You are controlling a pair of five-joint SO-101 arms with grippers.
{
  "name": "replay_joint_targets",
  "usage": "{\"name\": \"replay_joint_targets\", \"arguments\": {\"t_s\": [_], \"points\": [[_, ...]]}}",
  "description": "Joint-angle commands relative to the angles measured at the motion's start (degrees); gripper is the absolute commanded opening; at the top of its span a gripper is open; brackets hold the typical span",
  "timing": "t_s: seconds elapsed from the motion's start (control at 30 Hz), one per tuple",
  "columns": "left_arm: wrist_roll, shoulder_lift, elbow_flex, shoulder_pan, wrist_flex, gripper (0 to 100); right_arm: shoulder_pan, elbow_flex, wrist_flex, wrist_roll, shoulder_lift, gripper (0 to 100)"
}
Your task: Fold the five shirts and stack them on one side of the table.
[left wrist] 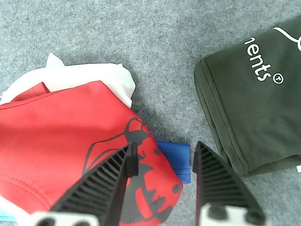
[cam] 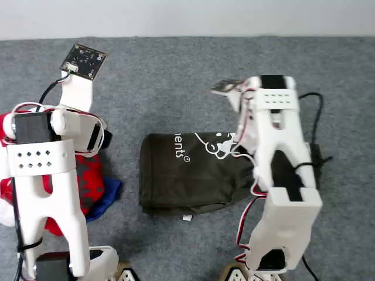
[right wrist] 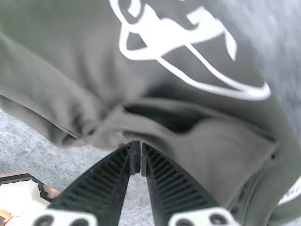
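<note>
My left claw [left wrist: 165, 146] apart above red shirt [left wrist: 56, 127], blue shirt [left wrist: 176, 160] peeking beneath. My right claw [right wrist: 141, 143] together at dark shirt [right wrist: 70, 70] hem, on grey surface [left wrist: 141, 37].

olive shirt [cam: 193, 175]: white print | red shirt [left wrist: 56, 132]: black graphic | blue shirt [left wrist: 176, 157]

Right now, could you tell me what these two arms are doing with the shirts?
The right gripper is down at the edge of the dark shirt, which lies folded over in the middle of the grey table. Its fingers are shut, though I cannot tell whether they pinch cloth. The left gripper hangs open above a heap on the left side: a red shirt on top of a white shirt and a blue shirt.
</note>
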Motion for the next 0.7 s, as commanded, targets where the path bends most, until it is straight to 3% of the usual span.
{"name": "replay_joint_targets", "arguments": {"t_s": [0.0,0.2,0.43,0.67], "points": [[-0.62,-2.11,-0.48,0.18,0.7,19,0.48,2.81,2.33,-0.44,-3.38,1.0],[-0.62,-2.02,-0.48,0.18,0.62,19,-4.0,5.8,-3.56,-2.02,2.77,1.0],[-0.62,-2.02,-0.57,-0.26,0.09,19,-1.1,5.63,0.4,-4.04,12.18,1.0],[-0.62,-2.02,-0.57,-0.09,-0.09,19,-0.31,5.36,1.89,-3.96,4.0,1.0]]}}
